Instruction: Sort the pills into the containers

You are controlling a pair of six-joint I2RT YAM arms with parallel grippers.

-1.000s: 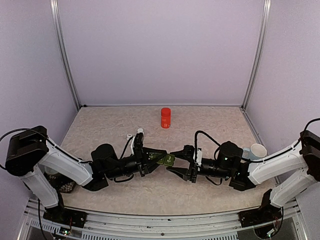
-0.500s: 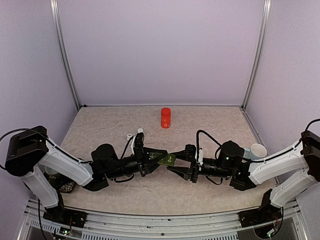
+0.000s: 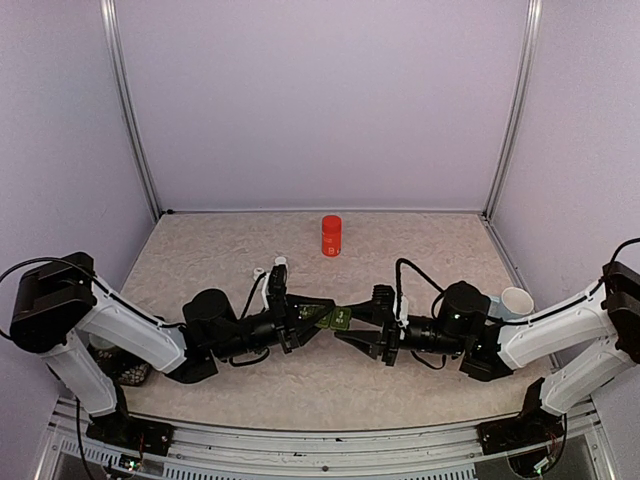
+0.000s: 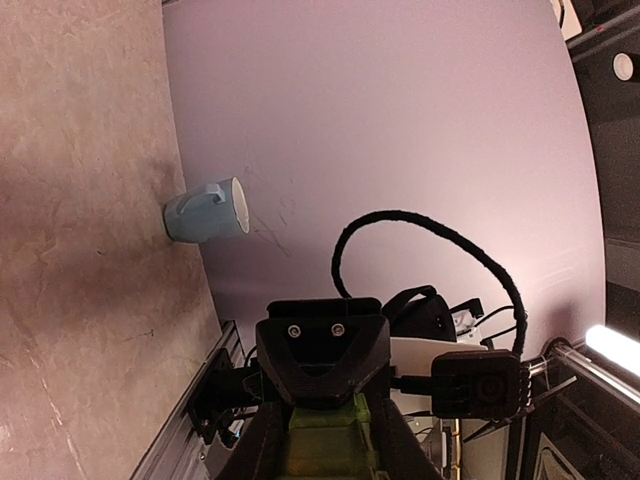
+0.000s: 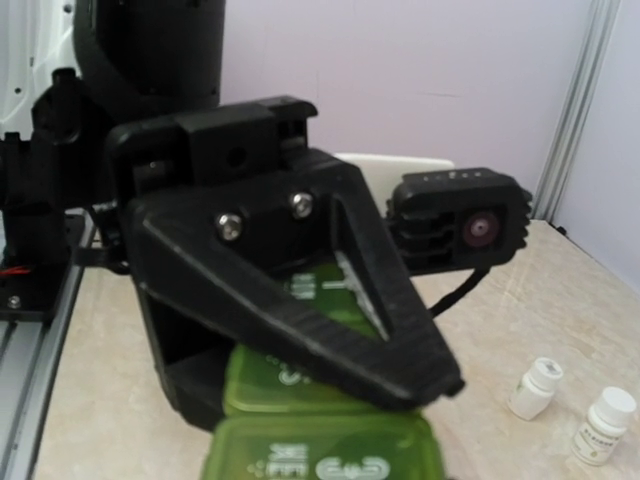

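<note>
The green container strip (image 3: 333, 319) hangs above the table between the two arms. My left gripper (image 3: 318, 318) is shut on it. In the left wrist view the strip (image 4: 330, 450) sits between my fingers (image 4: 255, 452). My right gripper (image 3: 342, 322) is shut on the strip's free end, with one finger on each side. In the right wrist view the strip (image 5: 320, 445) shows lettered green lids, and the left gripper (image 5: 290, 300) clamps its far part. My right fingers do not show in that view. No loose pills are visible.
A red bottle (image 3: 331, 235) stands at the back centre. Two small white bottles (image 3: 270, 268) stand behind the left arm, and they also show in the right wrist view (image 5: 570, 405). A pale blue mug (image 3: 508, 301) stands by the right arm. A dark object (image 3: 125, 366) lies at the far left.
The right gripper has closed on the strip's end. The left gripper keeps its hold on the strip.
</note>
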